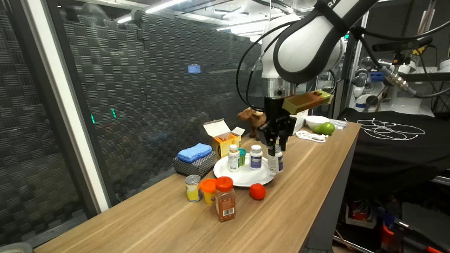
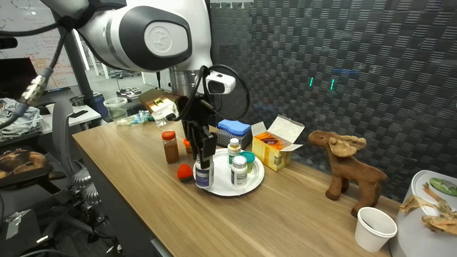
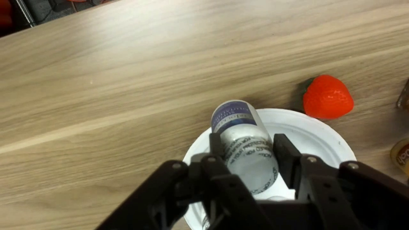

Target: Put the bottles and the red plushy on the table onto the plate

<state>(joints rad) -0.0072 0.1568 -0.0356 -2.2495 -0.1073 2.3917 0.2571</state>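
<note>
Left to right in an exterior view, a tin can (image 1: 193, 189), an orange-lidded tub (image 1: 209, 195) and a red-capped jar (image 1: 225, 203) stand on the wooden surface (image 1: 168, 225) near the plate (image 1: 246, 180). On the plate come a slim white bottle (image 1: 233, 160), a green-lidded tub (image 1: 242, 157) partly hidden behind it, and a wider white bottle (image 1: 256, 159). The red plushy (image 1: 257, 191) sits on the surface, just beside the plate's rim. Farthest right of these is my claw (image 1: 277, 150), pointing down and clamped on a third white bottle (image 1: 275, 164). In the wrist view, again left to right, I see one finger (image 3: 215, 144) at the cap's side, then the bottle, then my other finger (image 3: 285, 153) opposite; the two stand only about as far apart as the cap is wide. The bottle I hold overlaps the plate's rim in every view, and I cannot tell whether its base touches anything.
</note>
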